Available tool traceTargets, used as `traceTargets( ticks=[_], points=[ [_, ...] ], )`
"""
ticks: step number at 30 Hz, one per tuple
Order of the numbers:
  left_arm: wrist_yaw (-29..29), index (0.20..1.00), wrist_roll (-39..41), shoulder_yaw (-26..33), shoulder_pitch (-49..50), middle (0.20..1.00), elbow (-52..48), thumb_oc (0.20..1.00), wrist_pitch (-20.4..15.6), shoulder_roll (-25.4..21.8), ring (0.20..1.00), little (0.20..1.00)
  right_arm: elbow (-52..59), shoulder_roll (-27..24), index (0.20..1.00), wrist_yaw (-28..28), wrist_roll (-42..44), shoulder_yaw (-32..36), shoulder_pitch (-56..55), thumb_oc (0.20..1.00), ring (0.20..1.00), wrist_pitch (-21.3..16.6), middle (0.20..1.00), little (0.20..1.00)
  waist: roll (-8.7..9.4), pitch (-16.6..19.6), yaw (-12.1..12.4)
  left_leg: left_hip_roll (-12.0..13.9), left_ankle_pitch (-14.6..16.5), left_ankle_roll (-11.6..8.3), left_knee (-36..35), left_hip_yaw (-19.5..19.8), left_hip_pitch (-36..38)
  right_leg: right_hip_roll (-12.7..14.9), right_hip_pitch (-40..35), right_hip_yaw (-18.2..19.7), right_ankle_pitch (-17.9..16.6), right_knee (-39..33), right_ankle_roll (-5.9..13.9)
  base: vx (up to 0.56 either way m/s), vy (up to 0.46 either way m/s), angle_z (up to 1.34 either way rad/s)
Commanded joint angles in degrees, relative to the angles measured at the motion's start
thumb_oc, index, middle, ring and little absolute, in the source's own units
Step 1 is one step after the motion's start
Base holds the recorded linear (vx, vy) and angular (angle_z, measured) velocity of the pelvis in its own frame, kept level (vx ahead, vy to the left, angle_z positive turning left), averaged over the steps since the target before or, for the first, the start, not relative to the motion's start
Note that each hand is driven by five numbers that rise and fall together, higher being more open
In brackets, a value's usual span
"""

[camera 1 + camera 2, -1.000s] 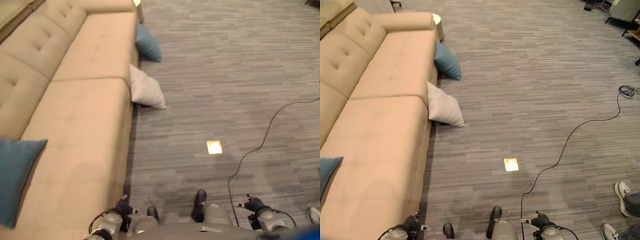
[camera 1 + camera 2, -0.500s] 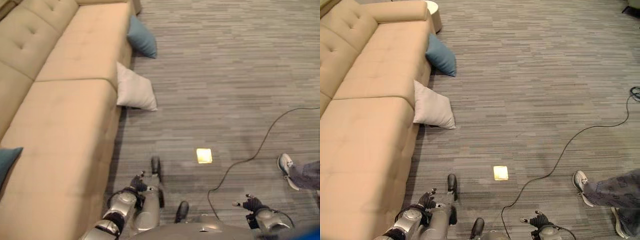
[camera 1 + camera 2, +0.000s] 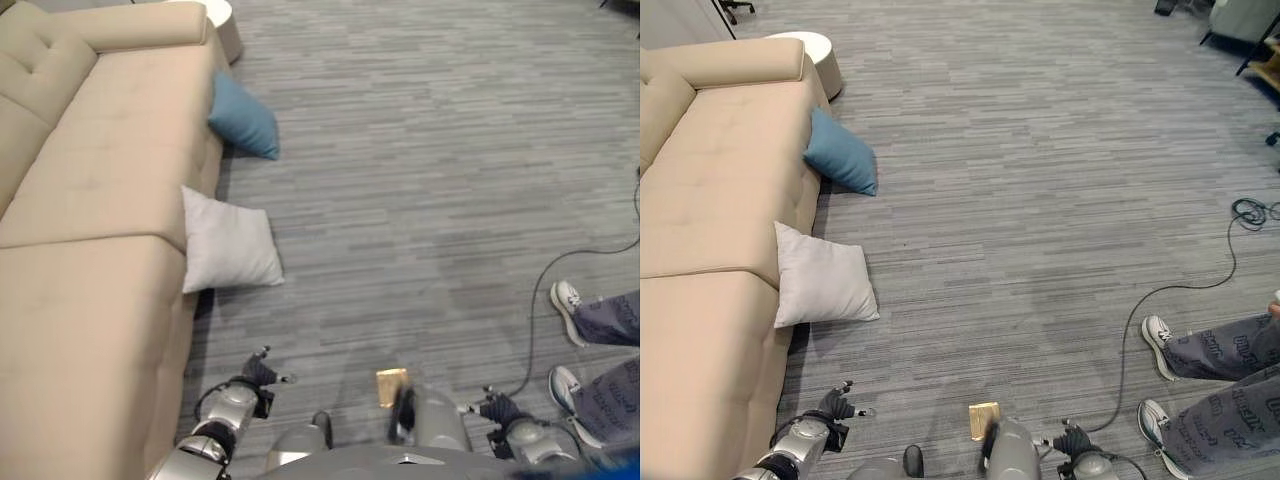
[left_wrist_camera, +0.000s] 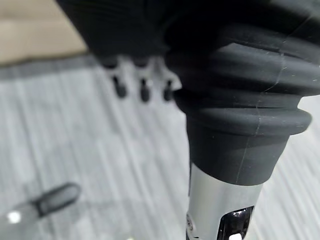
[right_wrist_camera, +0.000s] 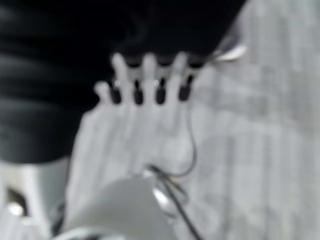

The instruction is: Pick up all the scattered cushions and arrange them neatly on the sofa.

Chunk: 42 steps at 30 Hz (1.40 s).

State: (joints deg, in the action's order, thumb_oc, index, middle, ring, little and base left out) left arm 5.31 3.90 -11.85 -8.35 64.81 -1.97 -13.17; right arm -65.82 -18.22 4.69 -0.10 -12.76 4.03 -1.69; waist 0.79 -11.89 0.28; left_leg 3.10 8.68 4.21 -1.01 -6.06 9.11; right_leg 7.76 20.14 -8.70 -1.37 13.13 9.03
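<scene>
Two cushions lay on the floor, both leaning against the front of the sofa (image 3: 710,200). One white cushion (image 3: 820,280) was nearer the robot, and one blue cushion (image 3: 842,155) sat farther along, well apart from it. The left hand (image 3: 835,405) hung low near the sofa's edge with loose fingers, holding nothing. The right hand (image 3: 1072,442) was empty and relaxed too. A person's shoes (image 3: 1160,345) stood off to the right. The best plan, I think, was to step close to the white cushion first, then bend low and grip it by a corner.
</scene>
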Motion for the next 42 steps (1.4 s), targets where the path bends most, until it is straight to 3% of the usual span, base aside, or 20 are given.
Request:
traceTargets(
  ticks=[1,4,5,6,7,9,12,13,14,18,24,26,28,31,33,35,36,37,39,42],
  points=[
    [-0.01,1.0,-0.33,-1.11,1.61,1.0,-0.73,1.0,-1.5,-0.6,1.0,1.0,-1.98,-1.21,1.0,0.07,-0.28,0.08,0.77,1.0,1.0,-0.24,1.0,1.0,2.76,1.05,-0.98,-4.94,-1.6,-5.85,5.36,1.02,-1.86,-1.84,-6.29,1.39,-5.26,-10.06,1.51,0.25,-0.097,1.2],
    [-0.26,1.0,-0.2,-1.1,2.59,1.0,-0.37,1.0,-1.7,0.24,1.0,1.0,-1.75,-1.45,1.0,-0.15,-0.96,-0.14,0.26,1.0,1.0,-0.28,1.0,1.0,2.48,2.1,-1.2,-5.1,-1.79,-6.68,9.4,1.81,-1.79,-1.89,-7.63,0.66,-6.35,-10.0,0.87,0.36,-0.174,0.86],
    [-0.71,1.0,-0.3,-1.52,2.84,1.0,-0.5,1.0,-1.76,0.52,1.0,1.0,-1.9,-1.85,1.0,-0.26,-0.81,0.15,-0.07,1.0,1.0,-0.32,1.0,1.0,2.12,2.09,-1.48,-4.51,-3.87,-8.0,14.22,2.03,-2.82,-2.36,-8.69,0.84,-5.94,-9.81,0.03,0.16,-0.158,0.23],
    [-1.02,1.0,-0.06,-1.89,2.96,1.0,-0.9,1.0,-1.71,0.61,1.0,1.0,-1.83,-2.08,1.0,-0.21,-0.64,0.5,-0.55,1.0,1.0,-0.46,1.0,1.0,2.65,2.03,-1.53,-3.1,-6.86,-9.42,21.23,0.57,-6.06,-1.69,-10.04,-0.35,-5.41,-9.97,-0.65,0.25,-0.385,0.47],
    [-1.75,1.0,0.71,-2.88,2.53,1.0,-1.92,1.0,-1.38,0.64,1.0,1.0,-1.47,-2.55,1.0,0.11,0.59,0.58,-0.81,1.0,1.0,-0.63,1.0,1.0,4.23,0.6,-0.68,0.1,-10.11,-10.26,31.38,-2.72,-12.48,-1.26,-13.47,-2.65,-3.68,-10.89,-2.87,0.19,-0.417,0.78],
    [-1.93,1.0,0.8,-3.43,2.15,1.0,-2.3,1.0,-1.33,0.42,1.0,1.0,-1.33,-2.68,1.0,0.36,1.2,0.85,-1.38,1.0,1.0,-0.68,1.0,1.0,4.73,-0.25,-0.23,1.62,-10.16,-10.27,33.86,-4.12,-15.73,-1.49,-15.34,-3.85,-2.6,-11.51,-3.64,0.14,-0.276,1.04],
    [-2.14,1.0,-0.25,-3.52,2.99,1.0,-1.24,1.0,-1.0,0.26,1.0,1.0,-1.88,-2.1,1.0,0.11,2.27,1.8,-3.71,1.0,1.0,-0.56,1.0,1.0,4.06,-0.01,0.4,3.28,-8.01,-9.05,21.03,-11.68,-19.34,-3.38,-20.8,-8.03,1.23,-13.49,-3.29,0.35,-0.139,0.68],
    [-2.08,1.0,-0.62,-3.22,3.38,1.0,-0.91,1.0,-0.91,0.31,1.0,1.0,-2.07,-1.89,1.0,0.22,2.03,1.92,-4.23,1.0,1.0,-0.62,1.0,1.0,3.57,0.13,0.16,2.82,-10.74,-8.64,14.76,-13.8,-18.88,-3.49,-21.04,-9.06,1.52,-13.41,-3.38,0.52,0.049,1.16],
    [-1.89,1.0,-0.78,-2.3,4.07,1.0,-0.12,1.0,-0.76,0.14,1.0,1.0,-2.36,-1.64,1.0,0.17,1.49,1.73,-4.4,1.0,1.0,-0.54,1.0,1.0,2.39,0.71,0.68,3.3,-14.42,-10.3,7.4,-13.59,-19.7,-4.84,-23.01,-9.52,3.56,-13.67,-2.98,0.4,0.087,0.86],
    [-1.79,1.0,-1.35,-1.27,4.81,1.0,1.1,1.0,-0.51,-0.29,1.0,1.0,-2.28,-1.61,1.0,-0.07,0.95,1.32,-3.75,1.0,1.0,-0.66,1.0,1.0,2.29,0.59,1.54,4.33,-18.3,-10.8,4.45,-14.83,-20.25,-5.47,-24.99,-10.73,4.92,-12.91,-3.35,0.23,0.048,0.23],
    [-1.79,1.0,-0.59,0.94,6.62,1.0,2.18,1.0,-0.33,-0.87,1.0,1.0,-1.52,-0.57,1.0,-0.63,-0.16,0.9,-2.67,1.0,1.0,-0.96,1.0,1.0,3.95,1.81,3.65,1.75,-12.02,-6.97,7.7,-15.4,-18.42,-0.84,-25.48,-11.62,7.27,-2.08,-0.85,0.31,0.127,-0.09],
    [-1.19,1.0,0.33,1.87,5.92,1.0,2.25,1.0,-0.06,-2.32,1.0,1.0,-0.25,-0.22,1.0,-0.74,0.48,1.21,-2.09,1.0,1.0,-1.01,1.0,1.0,4.43,0.71,3.02,-0.03,-8.83,-4.83,6.94,-14.61,-14.25,2.74,-17.84,-10.17,0.65,12.19,0.98,0.36,0.187,0.18],
    [-1.01,1.0,0.31,1.85,5.82,1.0,2.0,1.0,-0.08,-2.56,1.0,1.0,-0.01,-0.32,1.0,-0.71,0.36,1.09,-1.82,1.0,1.0,-1.04,1.0,1.0,4.26,0.53,2.93,-0.31,-8.21,-4.67,6.52,-14.27,-13.1,3.27,-16.05,-10.22,0.18,12.76,0.74,0.2,0.059,0.74],
    [-0.82,1.0,1.33,2.27,5.78,1.0,1.37,1.0,-0.45,-2.82,1.0,1.0,0.4,-0.79,1.0,-0.57,0.42,0.74,-1.26,1.0,1.0,-0.98,1.0,1.0,3.48,-0.28,2.53,-1.17,-6.43,-4.5,5.64,-12.0,-10.2,3.91,-11.43,-9.52,-0.25,8.55,-0.12,0.29,0.005,0.62],
    [-0.59,1.0,1.74,3.01,5.69,1.0,1.5,1.0,-0.73,-3.07,1.0,1.0,1.4,-1.08,1.0,-0.54,0.66,0.36,-0.81,1.0,1.0,-1.08,1.0,1.0,3.83,-1.06,1.49,-2.53,-4.59,-4.76,5.51,-9.18,-7.85,2.53,-8.69,-4.63,-2.13,-0.53,0.52,0.39,-0.087,0.5],
    [-0.56,1.0,1.62,3.19,5.57,1.0,1.68,1.0,-0.74,-3.06,1.0,1.0,1.57,-1.14,1.0,-0.63,0.55,0.27,-0.81,1.0,1.0,-1.06,1.0,1.0,4.03,-0.99,1.14,-2.8,-4.1,-5.03,5.43,-8.08,-7.36,2.42,-8.61,-3.52,-3.01,-4.07,0.99,0.27,-0.084,0.73],
    [-0.52,1.0,1.84,3.71,5.4,1.0,1.94,1.0,-1.09,-3.26,1.0,1.0,1.87,-1.29,1.0,-0.65,0.45,0.36,-0.87,1.0,1.0,-0.99,1.0,1.0,4.37,-0.83,0.37,-3.73,-3.13,-5.44,5.54,-5.51,-6.14,1.68,-6.62,0.62,-5.07,-9.0,1.81,0.36,-0.092,0.87],
    [-0.49,1.0,2.21,4.27,5.4,1.0,2.23,1.0,-1.29,-3.14,1.0,1.0,1.79,-1.37,1.0,-0.74,0.6,0.63,-0.79,1.0,1.0,-0.96,1.0,1.0,4.37,-0.76,0.31,-3.86,-2.41,-5.83,5.56,-4.74,-5.19,2.1,-6.18,-0.41,-6.26,-11.12,2.46,0.37,-0.091,0.91],
    [-0.42,1.0,2.3,4.69,5.53,1.0,2.48,1.0,-1.36,-3.05,1.0,1.0,1.81,-1.38,1.0,-0.78,0.53,0.72,-0.87,1.0,1.0,-0.97,1.0,1.0,4.21,-0.67,-0.05,-3.85,-1.73,-5.96,5.89,-3.85,-4.72,2.14,-5.98,-0.82,-6.62,-12.0,2.77,0.25,-0.071,0.62],
    [-0.64,1.0,2.73,4.7,6.01,1.0,2.73,1.0,-1.6,-3.12,1.0,1.0,2.0,-1.95,1.0,-1.32,0.3,0.56,-1.74,1.0,1.0,-1.01,1.0,1.0,4.42,0.48,-1.77,-5.1,0.86,-6.61,7.77,0.09,-2.1,0.92,-6.46,3.71,-7.27,-9.75,2.51,0.39,-0.148,0.8]
  ],
)
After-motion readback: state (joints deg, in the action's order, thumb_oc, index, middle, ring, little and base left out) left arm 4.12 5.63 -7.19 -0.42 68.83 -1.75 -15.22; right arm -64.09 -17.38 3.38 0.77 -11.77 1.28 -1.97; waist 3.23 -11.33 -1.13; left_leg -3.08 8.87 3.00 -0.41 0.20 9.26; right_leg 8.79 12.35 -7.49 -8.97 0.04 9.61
